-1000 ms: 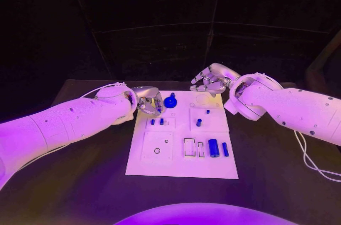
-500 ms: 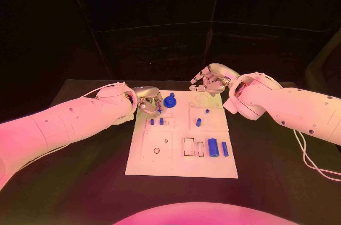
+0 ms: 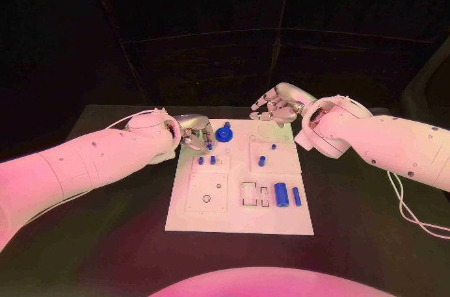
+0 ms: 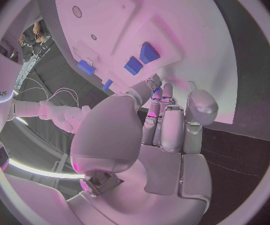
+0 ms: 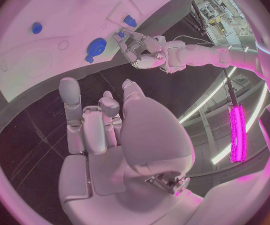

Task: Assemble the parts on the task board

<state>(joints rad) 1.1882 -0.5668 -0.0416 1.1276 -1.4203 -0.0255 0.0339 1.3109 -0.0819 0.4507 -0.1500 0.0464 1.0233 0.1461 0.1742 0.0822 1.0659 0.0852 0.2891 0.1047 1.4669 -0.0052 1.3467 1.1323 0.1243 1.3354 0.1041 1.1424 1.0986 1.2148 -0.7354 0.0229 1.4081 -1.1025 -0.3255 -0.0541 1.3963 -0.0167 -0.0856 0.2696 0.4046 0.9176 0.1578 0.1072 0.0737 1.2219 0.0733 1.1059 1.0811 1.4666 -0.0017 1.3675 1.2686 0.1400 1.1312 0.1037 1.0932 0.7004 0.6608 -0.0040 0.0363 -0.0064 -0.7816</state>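
The white task board (image 3: 239,212) lies in the middle of the black table. A round blue part (image 3: 225,134) stands near its far left corner. My left hand (image 3: 194,133) hovers just left of it, fingers bent down at the board's edge with a small blue peg between them. In the left wrist view its fingertips (image 4: 162,92) point at two short blue pegs (image 4: 141,59). My right hand (image 3: 275,108) hangs over the board's far edge, fingers loosely curved and holding nothing. In the right wrist view the round blue part (image 5: 97,46) lies beyond that hand (image 5: 100,130).
On the board, two blue pegs (image 3: 206,160) stand left of centre and another peg (image 3: 263,160) stands to their right. A thick blue cylinder (image 3: 281,194) and a thinner one (image 3: 296,196) lie beside open slots (image 3: 250,193). Black table surrounds the board.
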